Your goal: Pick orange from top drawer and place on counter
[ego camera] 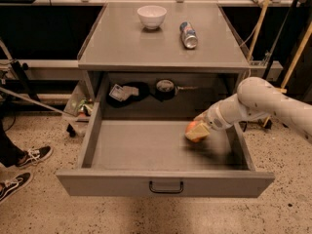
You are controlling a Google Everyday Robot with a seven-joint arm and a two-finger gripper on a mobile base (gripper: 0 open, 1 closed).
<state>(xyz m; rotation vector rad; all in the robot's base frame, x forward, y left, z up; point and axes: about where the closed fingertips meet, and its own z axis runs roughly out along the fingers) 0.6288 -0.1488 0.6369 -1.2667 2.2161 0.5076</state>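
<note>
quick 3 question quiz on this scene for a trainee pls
1. Fill in: on the counter, right of the white bowl, lies a ___.
2. True or false: the orange is on the counter.
3. The gripper is: A at the white bowl; B at the orange, in the right part of the open top drawer; C above the counter.

Key: 1 can; 2 false; 3 B.
</note>
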